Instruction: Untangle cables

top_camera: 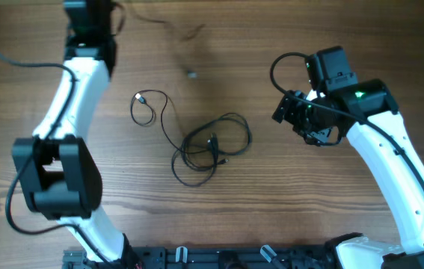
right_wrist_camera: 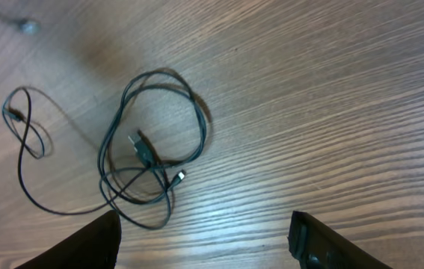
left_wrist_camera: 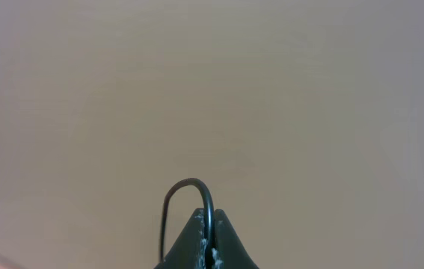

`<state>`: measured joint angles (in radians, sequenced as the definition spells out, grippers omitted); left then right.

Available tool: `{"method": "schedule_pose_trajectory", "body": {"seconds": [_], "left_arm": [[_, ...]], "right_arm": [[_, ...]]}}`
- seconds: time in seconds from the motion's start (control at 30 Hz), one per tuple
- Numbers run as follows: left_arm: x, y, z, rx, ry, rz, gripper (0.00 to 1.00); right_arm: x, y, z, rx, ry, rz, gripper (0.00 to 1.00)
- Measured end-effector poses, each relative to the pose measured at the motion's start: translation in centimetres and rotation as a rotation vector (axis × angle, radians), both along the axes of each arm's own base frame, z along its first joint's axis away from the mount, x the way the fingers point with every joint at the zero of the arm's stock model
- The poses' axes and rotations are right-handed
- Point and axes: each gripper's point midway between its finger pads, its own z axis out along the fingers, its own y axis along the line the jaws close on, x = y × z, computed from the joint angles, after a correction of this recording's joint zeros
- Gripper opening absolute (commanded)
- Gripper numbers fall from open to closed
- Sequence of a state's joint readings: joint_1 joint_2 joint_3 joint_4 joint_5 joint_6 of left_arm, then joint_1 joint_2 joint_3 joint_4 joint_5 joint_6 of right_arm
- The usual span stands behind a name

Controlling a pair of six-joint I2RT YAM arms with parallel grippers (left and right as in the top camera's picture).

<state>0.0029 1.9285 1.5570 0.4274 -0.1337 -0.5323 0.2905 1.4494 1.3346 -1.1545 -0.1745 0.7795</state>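
**Left gripper pinching a thin cable, right gripper hanging open near the tangle**

The left gripper (left_wrist_camera: 206, 218) is sitting at the bottom centre of the left wrist view with its jaws pressed fully together; it is pinching a thin black cable (left_wrist_camera: 191, 184), which is arching up out of the fingertips in a small loop and dropping down the left side of the fingers; behind it only a plain beige surface is showing. In the overhead view the left arm (top_camera: 71, 104) is reaching from the lower left up to the top edge of the frame, where its gripper is passing out of sight; a faint, blurred dark line (top_camera: 168, 27) is trailing across the upper middle, and it is the pinched cable.

The cables (top_camera: 212, 146) are lying on the wooden worktop (top_camera: 286, 217) at the centre of the overhead frame, overlapping in a loose coil; one strand is running up and left into a small separate loop (top_camera: 144, 109) with a tiny plug end. The small grey plug end of the pinched cable is swinging in the air apart from them, toward the upper middle.

The right gripper (right_wrist_camera: 203, 224) is standing wide open and holding nothing; in the right wrist view its two dark fingers (right_wrist_camera: 84, 246) are framing the bottom corners, with bare wood between them and the coil above and to the left; overhead it is hanging right of the cables, well apart from them.
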Motion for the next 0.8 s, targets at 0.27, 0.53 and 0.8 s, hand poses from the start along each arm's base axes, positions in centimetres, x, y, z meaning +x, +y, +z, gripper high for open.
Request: {"method": "schedule_pose_trajectory", "body": {"seconds": [0.27, 0.53, 0.8], "left_arm": [[-0.3, 17.6, -8.6, 0.090, 0.149, 0.289, 1.00], [-5.3, 28.4, -14.7, 0.075, 0.374, 0.461, 1.00], [-7.9, 29.4, -19.1, 0.029, 0.569, 0.470, 1.00]], "right_arm": [[-0.8, 1.5, 0.0, -0.002, 0.007, 0.053, 0.75], [-1.1, 2.1, -0.1, -0.002, 0.009, 0.071, 0.76], [-1.3, 2.0, -0.1, -0.004, 0.016, 0.072, 0.76]]}}
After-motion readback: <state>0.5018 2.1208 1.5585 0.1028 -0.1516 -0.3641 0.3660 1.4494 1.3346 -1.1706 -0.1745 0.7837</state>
